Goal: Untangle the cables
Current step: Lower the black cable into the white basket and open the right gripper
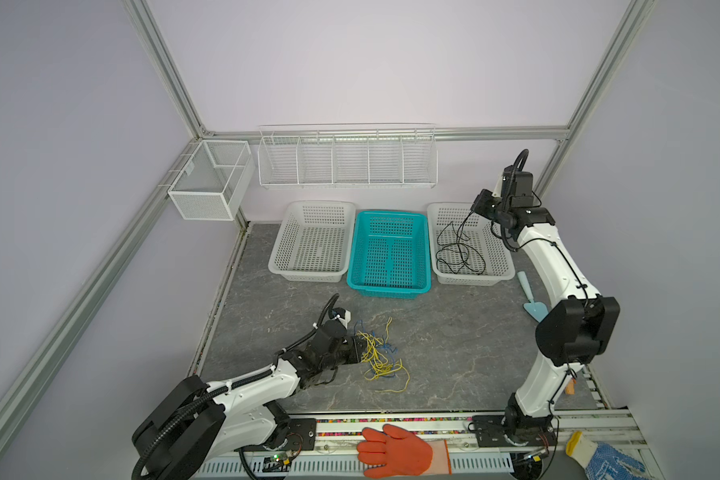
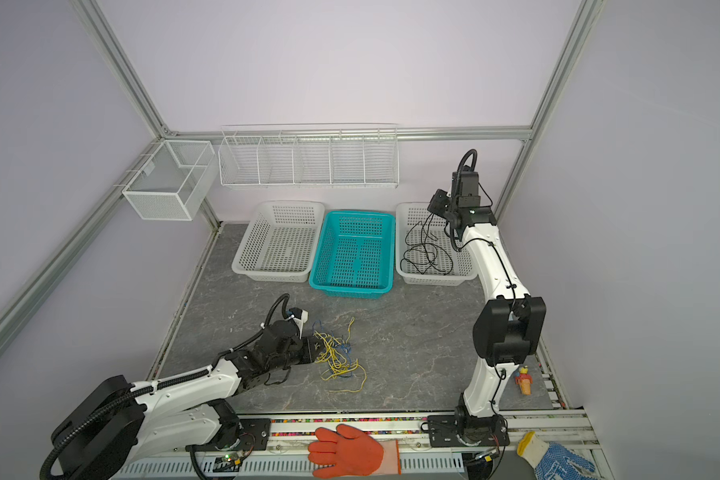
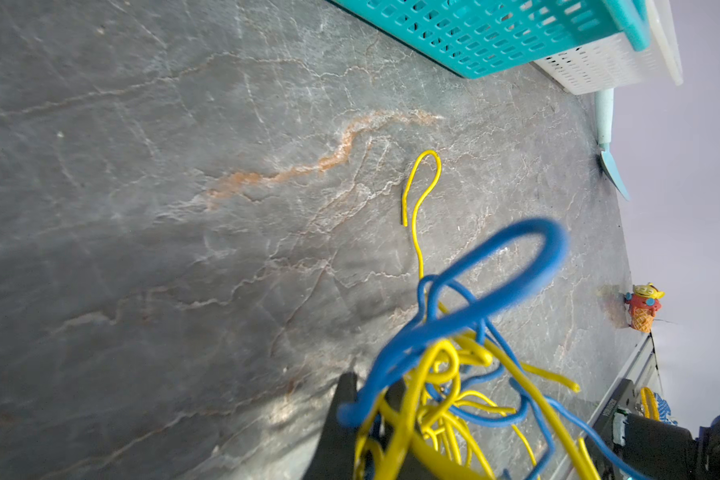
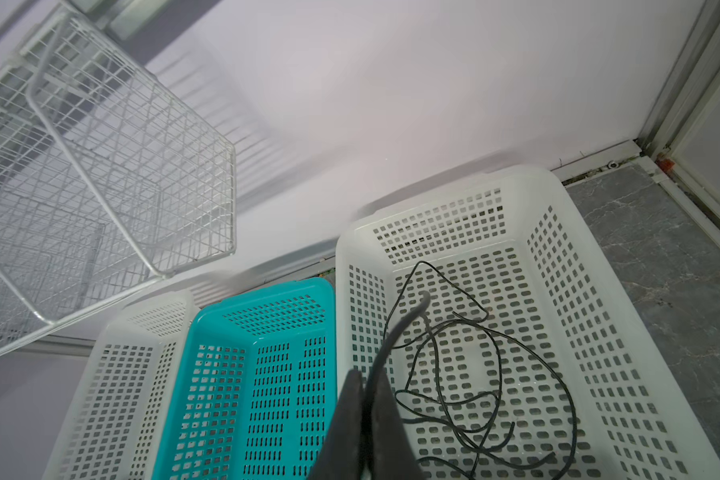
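Right gripper [image 4: 366,374] pressed shut on black cable [image 4: 404,324], above white basket [image 1: 470,276]. Strand drops near-vertical from jaws, rest coiled directly below. I'd lower before letting go (limp wire springs out).

Left gripper [image 3: 371,399] pinching yellow-and-blue tangle [image 1: 377,353] on table [image 1: 454,353]. Loose ends sprawl ahead of fingertips, so I judge no single axis.

Along the back wall three baskets stand side by side: left basket [image 1: 321,203], middle basket [image 1: 391,213], right basket [image 1: 470,278]. My right gripper [image 1: 476,207] hangs over the right basket, and the cable [image 1: 460,257] it pinches trails onto that basket's floor. On the table [image 1: 454,345], before the middle basket, lies the cable tangle [image 1: 377,353], my left gripper [image 1: 360,347] clamped on its left edge.
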